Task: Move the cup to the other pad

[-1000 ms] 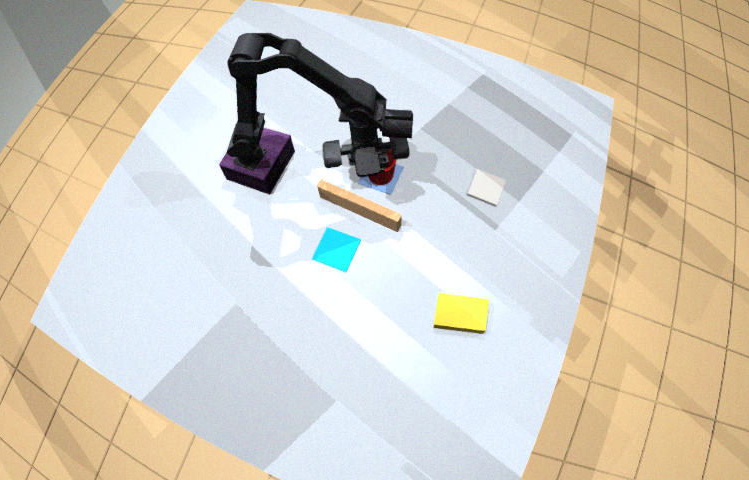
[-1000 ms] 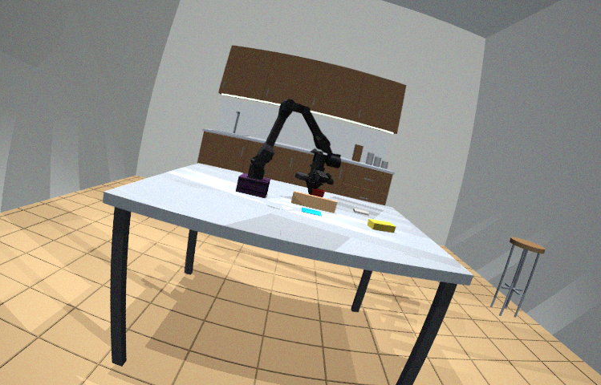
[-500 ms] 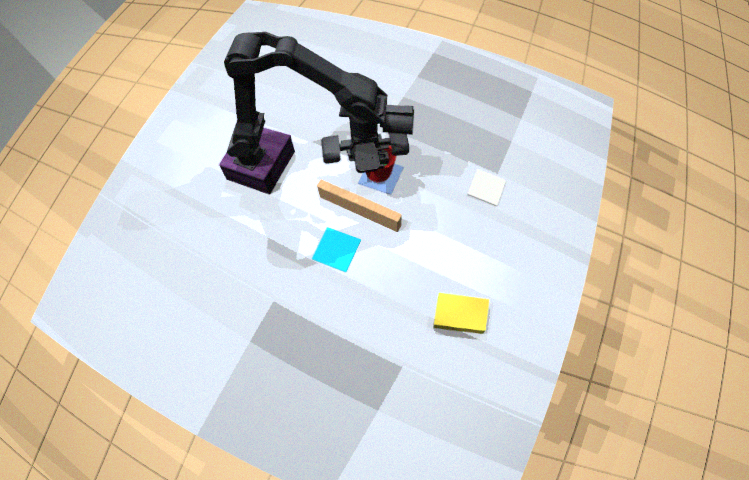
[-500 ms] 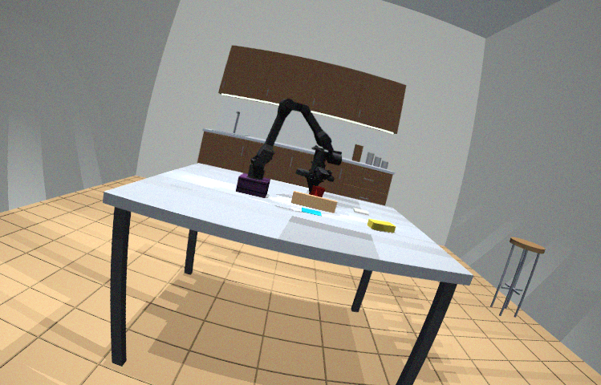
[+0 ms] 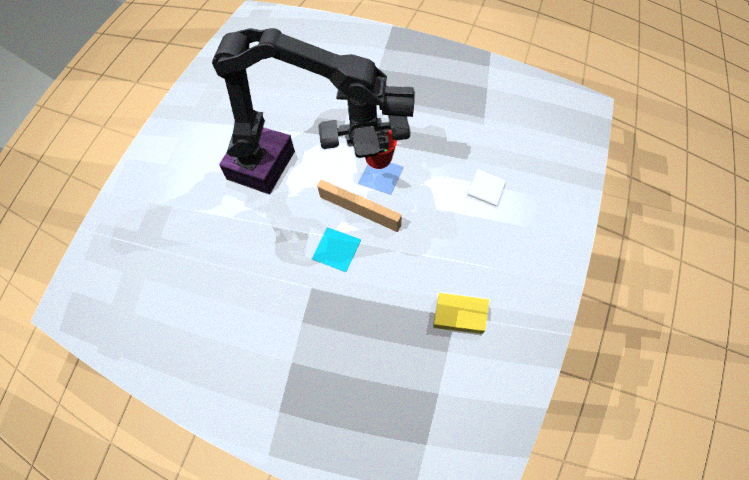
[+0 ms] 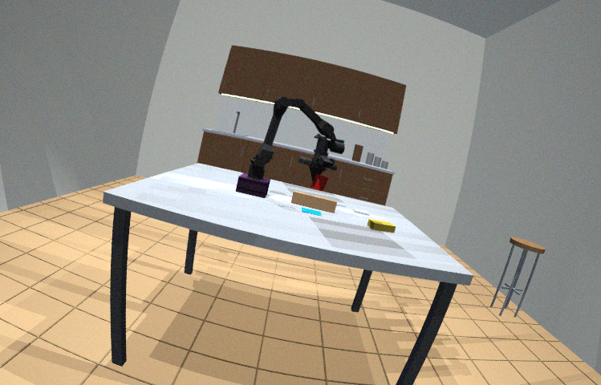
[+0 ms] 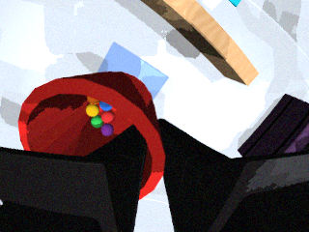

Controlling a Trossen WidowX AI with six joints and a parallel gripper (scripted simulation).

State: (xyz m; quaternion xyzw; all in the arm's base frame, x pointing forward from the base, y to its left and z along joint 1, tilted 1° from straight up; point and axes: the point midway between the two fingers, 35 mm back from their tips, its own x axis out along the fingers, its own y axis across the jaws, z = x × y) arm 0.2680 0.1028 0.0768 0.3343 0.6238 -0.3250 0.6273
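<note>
The red cup [image 5: 379, 159] [image 6: 320, 182] [image 7: 48, 121] hangs above the light blue pad [image 5: 383, 181] [image 7: 126, 60] and is tilted. My gripper [image 5: 383, 145] [image 6: 314, 176] [image 7: 152, 125] is shut on the cup's wall, with one finger inside the cup and the other outside. Several coloured marbles [image 7: 97, 121] lie together inside the cup in the wrist view. The cyan pad [image 5: 336, 249] [image 6: 310, 211] [image 7: 235, 2] lies on the table, on the far side of the wooden bar from the cup. The light blue pad is hidden in the exterior view.
The wooden bar [image 5: 359, 205] [image 6: 313, 201] [image 7: 212, 36] stands between the two pads. The arm's base is on a dark purple block [image 5: 278, 142] [image 6: 252, 185] [image 7: 277, 128]. A white square [image 5: 486, 187] [image 6: 360, 212] and a yellow block [image 5: 461, 312] [image 6: 380, 225] are also on the table.
</note>
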